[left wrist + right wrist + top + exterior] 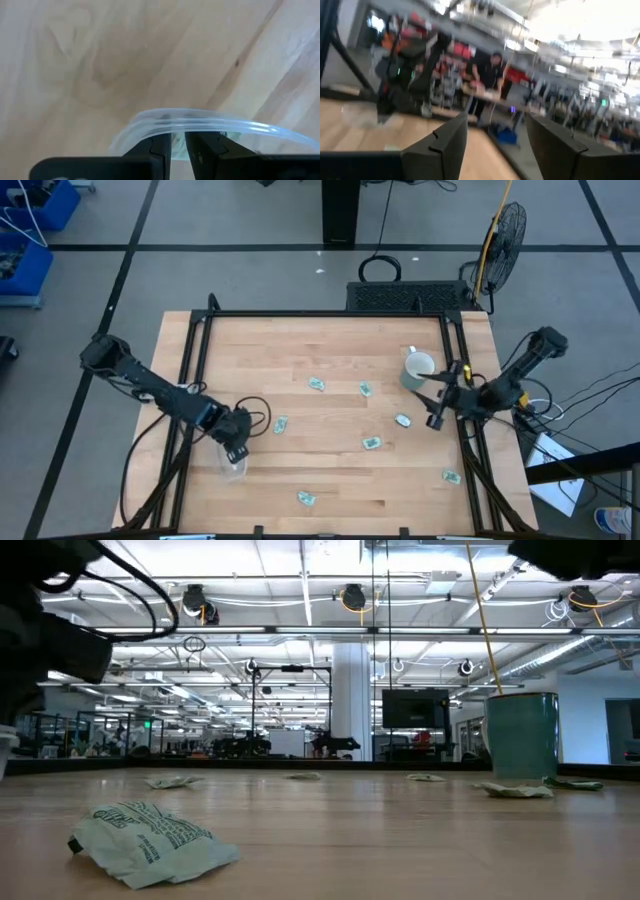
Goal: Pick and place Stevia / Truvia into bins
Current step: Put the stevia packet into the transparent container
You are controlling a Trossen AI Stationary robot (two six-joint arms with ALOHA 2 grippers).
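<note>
Several pale green and white Stevia sachets lie flat on the wooden table, among them one (317,384), another (371,443) and one near the front edge (306,498), which is crumpled in the low view (150,840). The clear round tub (233,467) stands near the table's left front. My left gripper (236,442) hangs over the tub rim (200,122), its fingers nearly closed with a sliver of sachet (178,146) in the tub showing past them. My right gripper (437,406) is open, holds nothing, and hovers beside the mug. My left gripper is above a pale green and white sachet (178,145) that lies in the tub. It comes from above and points down into the tub. The fingers hide most of the sachet.
A pale green mug (418,367) stands at the table's right far side, close to my right gripper. A black frame rail (200,360) runs along the table's edges. More green shows inside the tub (227,134). Bare wood lies across the table's middle.
</note>
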